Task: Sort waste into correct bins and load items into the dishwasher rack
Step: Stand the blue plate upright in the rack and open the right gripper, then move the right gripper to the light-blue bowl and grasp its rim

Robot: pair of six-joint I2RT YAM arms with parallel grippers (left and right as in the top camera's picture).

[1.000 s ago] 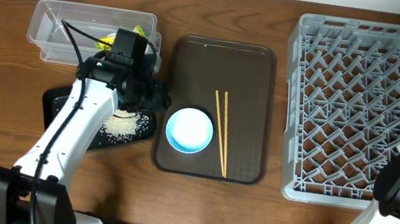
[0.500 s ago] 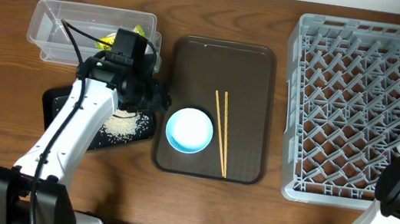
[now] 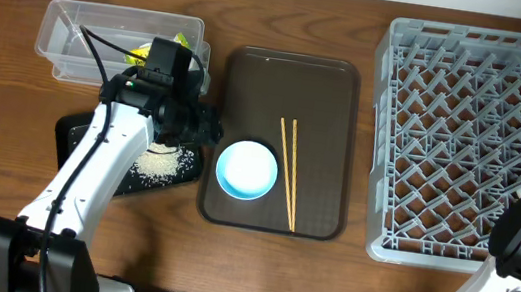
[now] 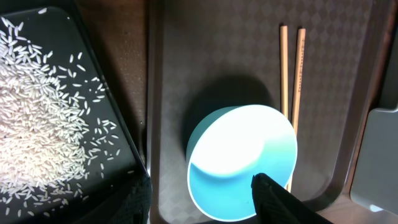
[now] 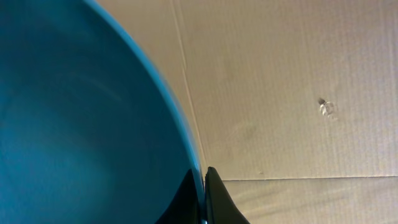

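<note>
Left gripper (image 4: 199, 182): half open, holding nothing. Its two dark fingers (image 4: 134, 199) hang well above the table, to the left of the light-blue bowl.
Contact, left: the right-hand fingertip overlaps the bowl's rim in the left wrist view; it does not touch.
Light-blue bowl (image 4: 239, 155): upright on the brown tray (image 4: 168, 62), white inside facing up, near the tray's front left part.
Chopsticks (image 4: 284, 74): two, lying side by side on the same tray, just beside the bowl; their lower ends pass right by its rim.
Rice (image 4: 37, 112): loose grains spread on the black tray (image 3: 76, 132), which lies beside the brown tray's left edge.
Right gripper (image 5: 203, 186): fingers pinched together on the rim of the dark-blue plate (image 5: 74, 112), one on each face of the rim.
Dark-blue plate, place: it fills the left of the right wrist view, with brown cardboard behind it.
Clear tub (image 3: 83, 37): at the back left of the table, yellow wrapper (image 3: 141, 54) inside at its right end.
Rack (image 3: 453, 141): grey, at the table's right, pegs upright.
</note>
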